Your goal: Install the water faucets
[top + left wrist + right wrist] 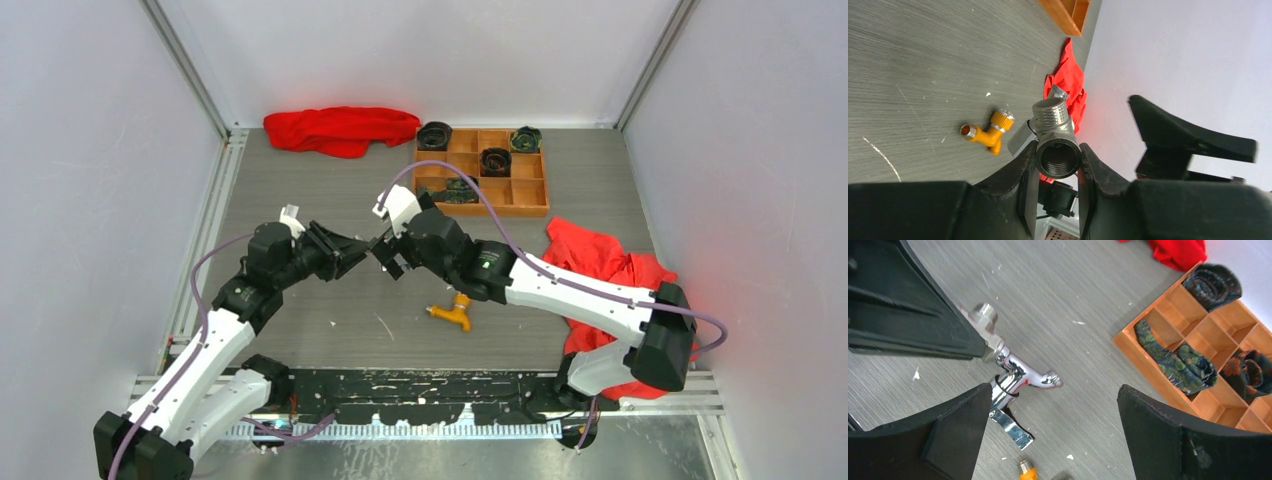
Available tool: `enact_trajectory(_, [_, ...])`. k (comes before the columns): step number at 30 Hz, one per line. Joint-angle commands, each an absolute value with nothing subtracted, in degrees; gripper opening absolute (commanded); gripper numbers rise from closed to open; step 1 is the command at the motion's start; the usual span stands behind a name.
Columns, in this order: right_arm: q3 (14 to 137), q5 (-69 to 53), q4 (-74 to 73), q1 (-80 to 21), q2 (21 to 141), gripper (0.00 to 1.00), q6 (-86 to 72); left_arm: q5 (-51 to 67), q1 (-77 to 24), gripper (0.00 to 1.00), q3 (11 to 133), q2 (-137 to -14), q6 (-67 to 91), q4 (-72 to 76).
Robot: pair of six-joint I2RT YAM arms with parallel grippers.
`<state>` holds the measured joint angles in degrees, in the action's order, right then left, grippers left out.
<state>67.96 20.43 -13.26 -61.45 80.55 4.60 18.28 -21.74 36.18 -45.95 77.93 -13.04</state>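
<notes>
Orange faucet (455,312) just lies on the tabletop (300,180) near the bases, under the right arm. Past it, the left pincer (1058,147) is clamped on the silver faucet (1050,117), and the right pincer (1054,389) gapes wide just beside it. Wooden tray (530,210) and red cloth (340,130) sit at the back.

Silver faucet (1055,145) aloft; orange faucet (988,134) flat below

A: Logging counts. Faucets?
B: I am counting two: one silver faucet (1053,135), one orange-yellow faucet (455,312).
A: Cloths?
B: Two red cloths (340,128) (600,255) are showing.
A: Tray?
B: One wooden tray (500,211) is holding what I am reading as four dark rolls (434,135), one lying across two compartments.
A: Entering that now.
</notes>
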Motion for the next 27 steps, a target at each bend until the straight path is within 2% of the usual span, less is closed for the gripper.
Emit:
enact_trajectory(1, [68.0,21.0,-7.7,-61.5,76.4,1.00,3.8,20.9,-21.9,0.00,38.2,-46.5,75.4,-10.8])
enact_trajectory(13, [63.9,19.0,-6.2,-60.4,74.9,1.00,-1.9,21.2,-21.9,0.00,38.6,-46.1,74.9,-11.2])
enact_trajectory(15, [60.9,14.0,-3.2,-58.2,72.3,1.00,-4.9,21.2,-21.9,0.00,38.2,-46.0,75.0,-10.9])
enact_trajectory(20, [53.8,-8.4,5.6,-50.5,68.0,1.00,-14.5,21.7,-21.9,0.00,37.1,-45.9,75.8,-8.8])
enact_trajectory(27, [44.6,-23.2,20.1,-43.3,66.9,1.00,-29.5,21.8,-21.9,0.00,36.9,-45.7,75.5,-8.6])
